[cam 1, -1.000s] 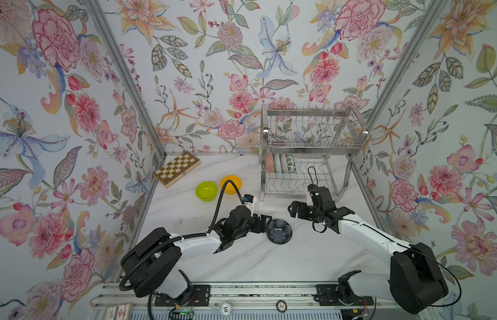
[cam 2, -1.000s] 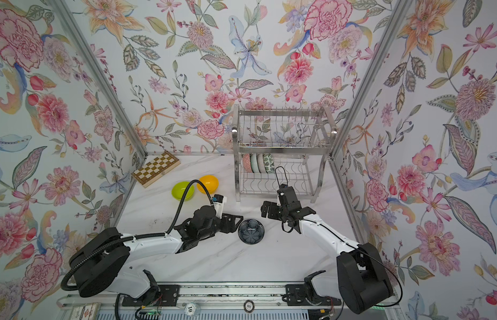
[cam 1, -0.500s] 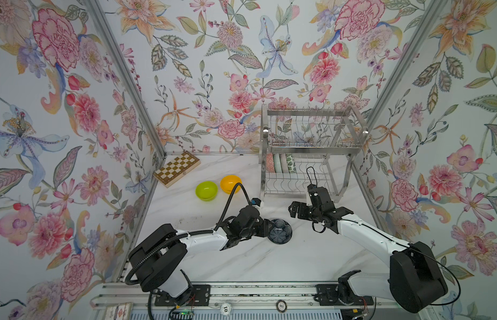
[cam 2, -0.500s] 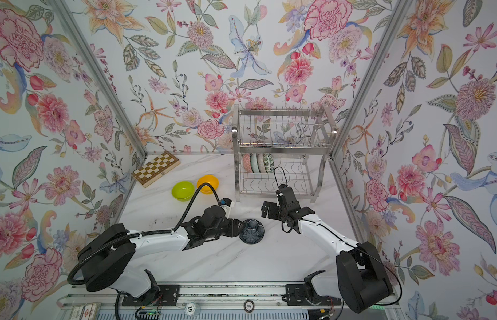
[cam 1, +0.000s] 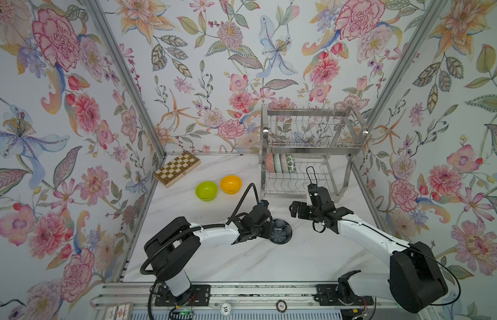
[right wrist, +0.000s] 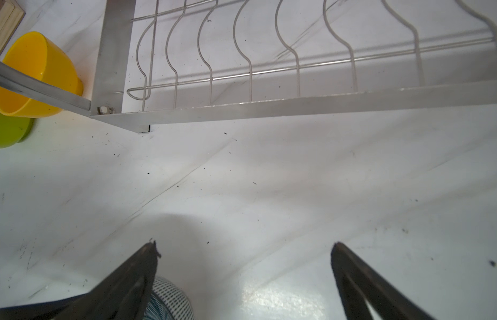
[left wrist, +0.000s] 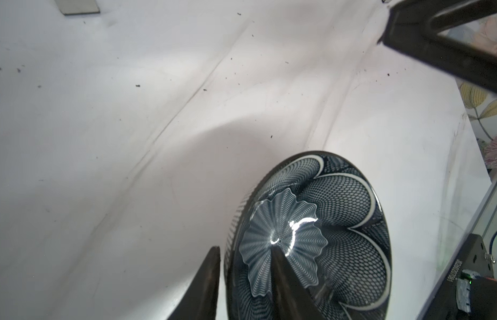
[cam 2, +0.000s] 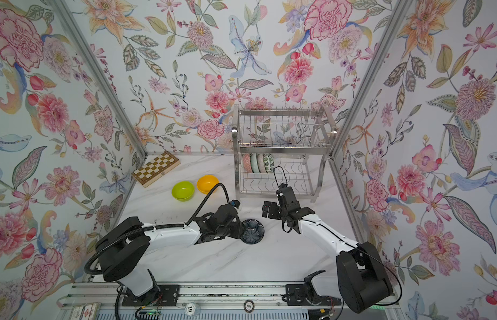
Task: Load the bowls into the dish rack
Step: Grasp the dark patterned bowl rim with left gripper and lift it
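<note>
Navy glazed bowl (cam 1: 281, 231) sits upright on the table (cam 1: 241, 260), well short of the dish rack (cam 1: 311, 151). Left gripper (left wrist: 244, 248) straddles its rim, one finger inside, one outside; a firm pinch cannot be confirmed. Risk: the slick rim slips or the bowl pivots on lifting. Right gripper (right wrist: 244, 244) hangs empty, jaws spread wide, near the route. Lower shelf slots beside the four racked bowls (cam 1: 280, 163) stand free; upper shelf likely limits headroom.
</note>
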### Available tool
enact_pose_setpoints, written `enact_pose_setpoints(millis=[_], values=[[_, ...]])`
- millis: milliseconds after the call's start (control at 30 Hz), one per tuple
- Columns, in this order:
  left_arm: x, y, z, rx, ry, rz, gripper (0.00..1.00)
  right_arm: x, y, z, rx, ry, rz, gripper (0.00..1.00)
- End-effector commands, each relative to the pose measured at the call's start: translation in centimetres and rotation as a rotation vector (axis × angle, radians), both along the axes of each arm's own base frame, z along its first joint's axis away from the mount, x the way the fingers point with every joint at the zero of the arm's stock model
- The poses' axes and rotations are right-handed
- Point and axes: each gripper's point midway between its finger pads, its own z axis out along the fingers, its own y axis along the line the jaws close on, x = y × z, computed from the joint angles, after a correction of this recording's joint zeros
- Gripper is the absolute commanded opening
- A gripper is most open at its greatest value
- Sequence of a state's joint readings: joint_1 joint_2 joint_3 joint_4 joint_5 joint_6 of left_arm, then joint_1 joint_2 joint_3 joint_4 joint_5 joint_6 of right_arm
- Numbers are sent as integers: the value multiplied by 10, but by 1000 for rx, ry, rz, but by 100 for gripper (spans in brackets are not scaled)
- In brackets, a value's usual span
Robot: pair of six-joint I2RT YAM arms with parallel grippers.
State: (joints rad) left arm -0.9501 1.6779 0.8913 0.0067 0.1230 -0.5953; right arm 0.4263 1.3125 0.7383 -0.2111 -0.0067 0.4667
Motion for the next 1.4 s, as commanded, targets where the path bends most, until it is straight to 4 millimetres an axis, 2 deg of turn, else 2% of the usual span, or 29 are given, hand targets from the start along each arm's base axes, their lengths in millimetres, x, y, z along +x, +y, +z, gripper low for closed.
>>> enact_pose_setpoints(millis=[0, 467, 933, 1133, 1367], values=[[1, 7, -8, 104, -21, -17, 28, 3, -1, 5, -15, -36, 4, 99], [-1, 1, -10, 159, -31, -52, 15, 17, -13, 14, -64, -97, -68, 99], [8, -1, -6, 192, -65, -54, 2, 31, -36, 32, -105, -186, -214, 99], [20, 3, 4, 201, -120, -11, 0, 32, -42, 37, -79, -214, -254, 99], [42, 12, 28, 128, -212, 103, 0, 32, -45, 38, -2, -202, -270, 99]])
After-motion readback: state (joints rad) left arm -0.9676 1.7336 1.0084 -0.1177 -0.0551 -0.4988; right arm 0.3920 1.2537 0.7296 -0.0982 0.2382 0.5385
